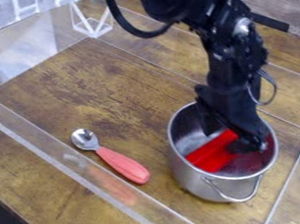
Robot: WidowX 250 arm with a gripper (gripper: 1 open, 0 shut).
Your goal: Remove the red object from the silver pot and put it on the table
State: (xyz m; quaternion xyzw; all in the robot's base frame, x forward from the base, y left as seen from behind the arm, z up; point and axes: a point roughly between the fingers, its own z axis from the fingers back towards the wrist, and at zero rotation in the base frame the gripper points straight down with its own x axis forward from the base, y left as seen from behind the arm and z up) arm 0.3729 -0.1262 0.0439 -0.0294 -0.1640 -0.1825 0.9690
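Note:
The silver pot (191, 175) stands on the table (102, 85) at the right front, its loop handle toward the near edge. Inside it the red object (211, 155) lies slanted, its lower end near the pot's front wall and its upper end under the hand. My gripper (238, 132) points steeply down into the pot, open, with its dark fingers (256, 139) spread either side of the block's upper end. Whether they touch the block cannot be made out.
A silver spoon with a red-orange handle (122, 165) lies on the wood left of the pot. Low clear acrylic walls (25, 36) border the table on the left and front. A clear triangular stand (90, 19) sits at the back left.

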